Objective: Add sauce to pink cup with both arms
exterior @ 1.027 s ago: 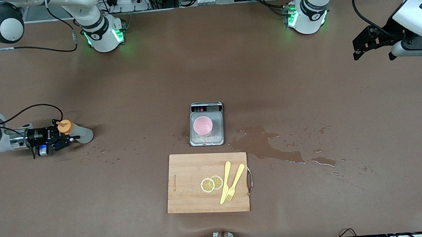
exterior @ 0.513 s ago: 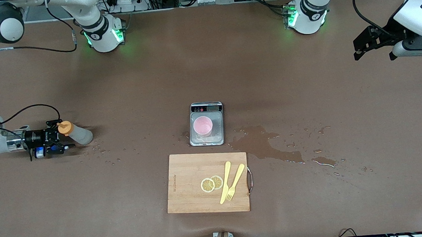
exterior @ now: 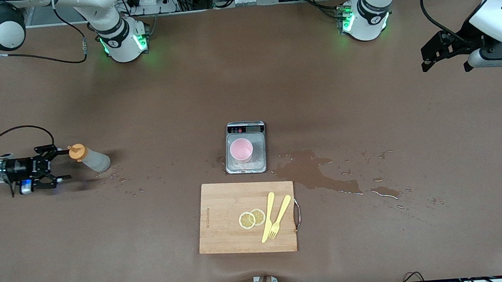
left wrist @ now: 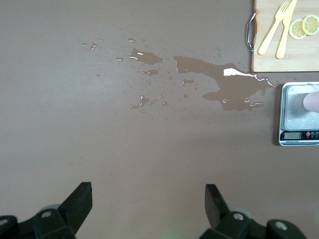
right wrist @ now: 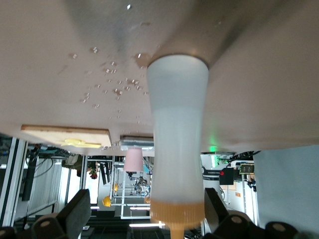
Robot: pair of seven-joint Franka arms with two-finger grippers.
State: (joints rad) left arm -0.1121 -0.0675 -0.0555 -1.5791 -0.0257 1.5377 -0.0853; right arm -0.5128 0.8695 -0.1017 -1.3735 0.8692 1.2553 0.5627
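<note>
Right gripper (exterior: 56, 166) spread beside upright sauce (exterior: 90, 158); left gripper (exterior: 433, 52) spread, waiting. Risk: toppling bottle while backing away, missing cup (exterior: 241, 149).

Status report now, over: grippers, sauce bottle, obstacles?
Right gripper open beside sauce bottle, not holding. Left gripper open, waiting. Pink cup on scale. Nothing between.

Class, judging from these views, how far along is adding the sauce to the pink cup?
Done: the bottle is released; the pale-pink plastic cup stands on the steel scale. In hand: nothing; the translucent squeeze bottle with orange cap stands free on the table, the right tool open beside it. The left tool is open over its end of the table. Left: drawing the right tool clear of the bottle.
</note>
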